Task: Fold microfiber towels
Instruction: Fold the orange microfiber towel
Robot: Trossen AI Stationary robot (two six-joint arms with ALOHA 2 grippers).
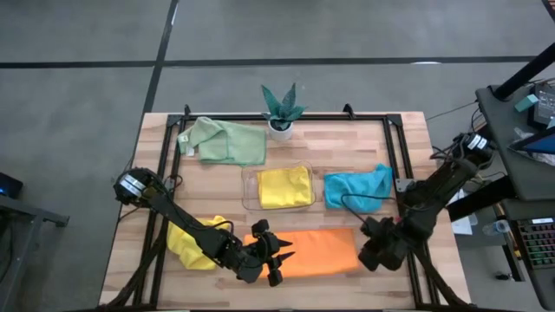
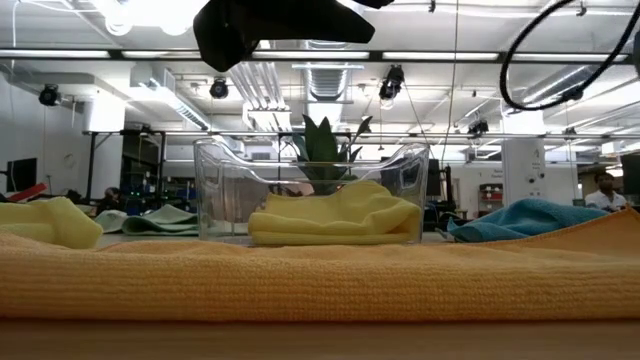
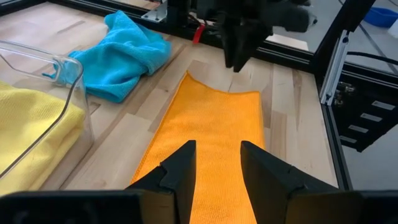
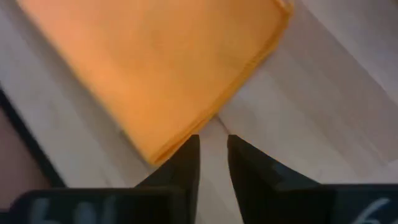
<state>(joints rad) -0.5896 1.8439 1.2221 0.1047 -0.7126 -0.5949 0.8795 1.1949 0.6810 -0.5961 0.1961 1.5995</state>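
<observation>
Orange towel [image 1: 323,252] flat on surface front, half-folded strip. Left gripper [image 3: 217,168] over one end, jaws apart, empty. Right gripper [image 4: 213,163] beside other end, jaws slightly apart, empty. Next: pinch ends, fold again.

An orange towel [image 1: 321,251] lies on the pale wood tabletop [image 1: 347,139]. Others are teal-blue [image 1: 357,186], pale green [image 1: 225,141] and yellow [image 1: 284,186].

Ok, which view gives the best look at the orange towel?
The high view: the whole orange towel lies flat between both grippers. The left wrist view shows most of its length, the right wrist view only one edge and corner, and the low view just its near edge, side-on.
</observation>
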